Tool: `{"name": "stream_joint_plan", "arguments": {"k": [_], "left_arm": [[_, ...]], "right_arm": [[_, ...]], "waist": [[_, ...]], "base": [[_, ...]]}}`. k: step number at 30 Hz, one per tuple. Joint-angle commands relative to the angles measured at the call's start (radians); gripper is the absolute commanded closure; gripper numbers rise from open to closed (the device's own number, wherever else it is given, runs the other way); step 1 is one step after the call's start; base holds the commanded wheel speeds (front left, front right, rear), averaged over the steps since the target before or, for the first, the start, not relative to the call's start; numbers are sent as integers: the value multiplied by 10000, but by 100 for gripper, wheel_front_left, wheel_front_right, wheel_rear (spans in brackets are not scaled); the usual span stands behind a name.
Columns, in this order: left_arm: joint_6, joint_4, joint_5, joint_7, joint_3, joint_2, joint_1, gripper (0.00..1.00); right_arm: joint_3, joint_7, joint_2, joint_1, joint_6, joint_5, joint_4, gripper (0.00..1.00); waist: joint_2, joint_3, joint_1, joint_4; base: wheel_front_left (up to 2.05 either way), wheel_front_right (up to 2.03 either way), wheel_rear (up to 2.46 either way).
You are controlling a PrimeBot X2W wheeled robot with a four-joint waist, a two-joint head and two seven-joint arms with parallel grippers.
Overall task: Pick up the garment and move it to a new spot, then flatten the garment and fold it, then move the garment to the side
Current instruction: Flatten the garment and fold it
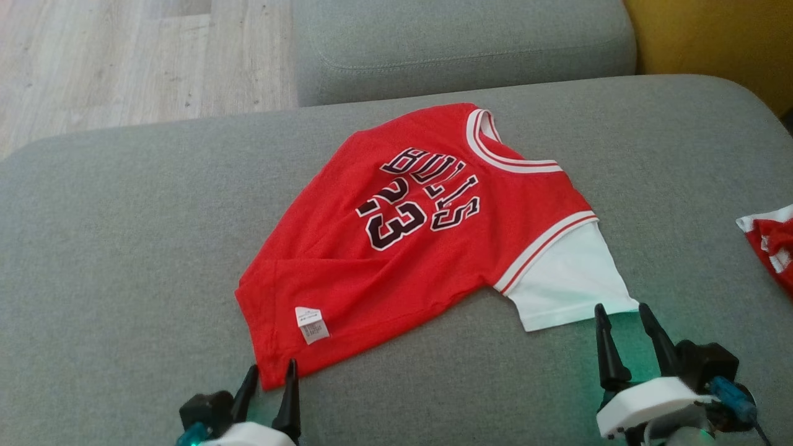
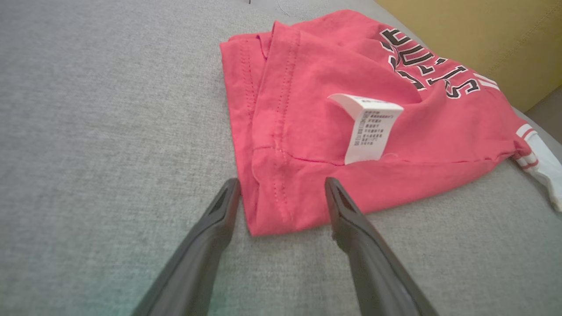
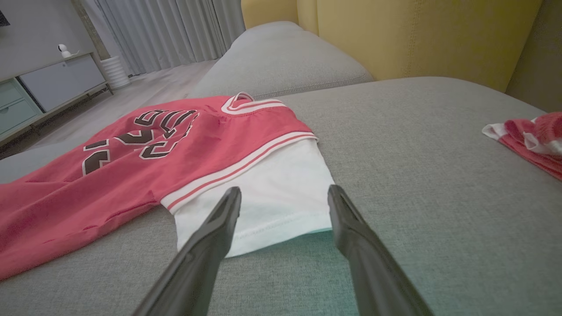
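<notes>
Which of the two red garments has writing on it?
The jersey in the middle, spread out with black lettering; the other garment is bunched at the right edge.

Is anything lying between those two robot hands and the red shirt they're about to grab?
Nothing visible. The left hand is open at the red shirt's near hem corner, the right hand open at its white sleeve.

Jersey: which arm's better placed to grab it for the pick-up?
Left, narrowly. The left gripper has its open fingers astride the jersey at its folded hem corner. The right gripper, also open, frames the white sleeve at its edge, which lies flat and is probably harder to pinch.
</notes>
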Motion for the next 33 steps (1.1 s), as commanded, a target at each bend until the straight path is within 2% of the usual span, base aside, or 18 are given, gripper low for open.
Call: {"name": "stream_joint_plan", "arguments": {"k": [1,16,17,18,19,21,26,33], "left_arm": [[42,-148,-57,-97,232,19,-469,0],[-67,43,226,-97,302,19,-920,2],[-76,50,238,-97,314,19,-930,20],[-83,41,265,-97,325,19,-943,46],[-78,-19,292,-97,364,18,-956,67],[-19,-172,371,-97,458,18,-939,100],[2,-664,580,-97,641,18,-832,100],[-49,-937,750,-97,577,18,-785,100]], "right_arm": [[204,-67,-30,-382,-9,-58,-265,0],[376,-67,-30,-491,-9,65,-204,0],[360,-67,-30,-496,-9,72,-171,0],[340,-67,-30,-498,-9,77,-135,0],[313,-67,-30,-498,-9,73,-93,0],[233,-67,-30,-498,-9,87,2,0],[-115,-67,-127,-845,-9,43,472,0],[-1013,-67,-264,-1936,-9,-132,1815,0]], "waist": [[0,37,-1,-16],[0,280,-1,-141],[0,287,-1,-152],[0,296,-1,-162],[0,301,-1,-168],[0,312,-1,-166],[0,424,-1,-82],[0,715,-1,93]], "base": [[0,0,0],[0,0,0],[0,0,0],[0,0,0],[0,0,0],[0,0,0],[0,0,0],[0,0,0]]}}
